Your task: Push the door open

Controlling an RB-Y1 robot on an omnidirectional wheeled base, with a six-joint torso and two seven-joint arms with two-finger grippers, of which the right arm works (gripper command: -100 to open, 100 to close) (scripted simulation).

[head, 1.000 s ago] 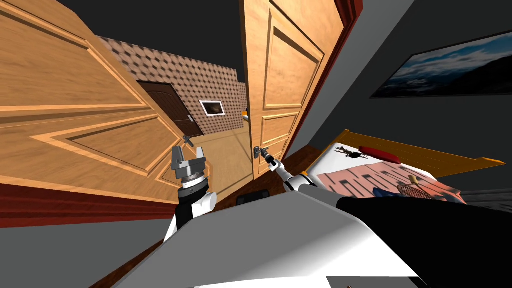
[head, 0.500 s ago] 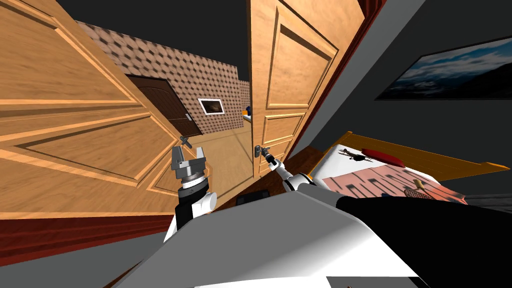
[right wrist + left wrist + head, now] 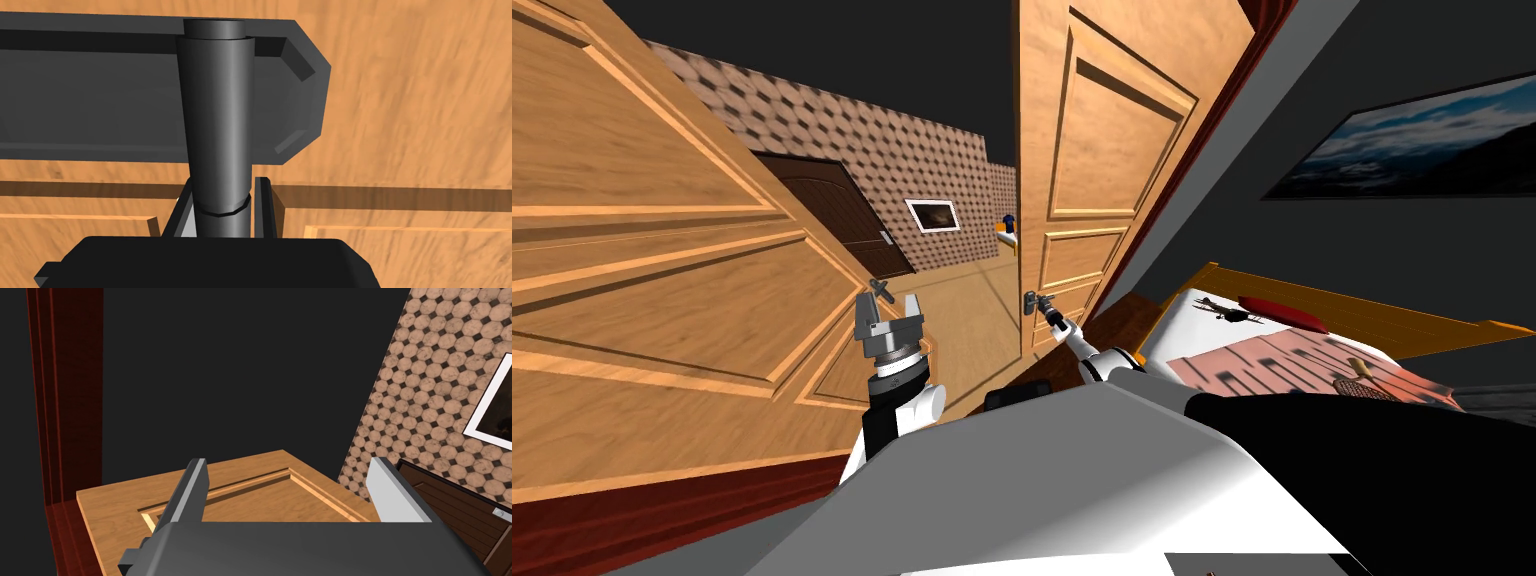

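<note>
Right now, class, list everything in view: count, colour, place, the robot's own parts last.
left door leaf: one, light brown, on the left.
right door leaf: one, light brown, ahead.
door handle: one, dark grey, on the right door leaf.
door frame: one, dark red, edging both leaves.
far door: one, dark brown, beyond the gap.
small picture: one, white-framed, beside the far door.
large picture: one, blue, high right.
bed: one, pink-covered, at right.
pillow: one, red, on the bed.
toy plane: one, dark, on the bed.
left pincer: one, grey, open, empty.
right pincer: one, grey, shut on the door handle.
</note>
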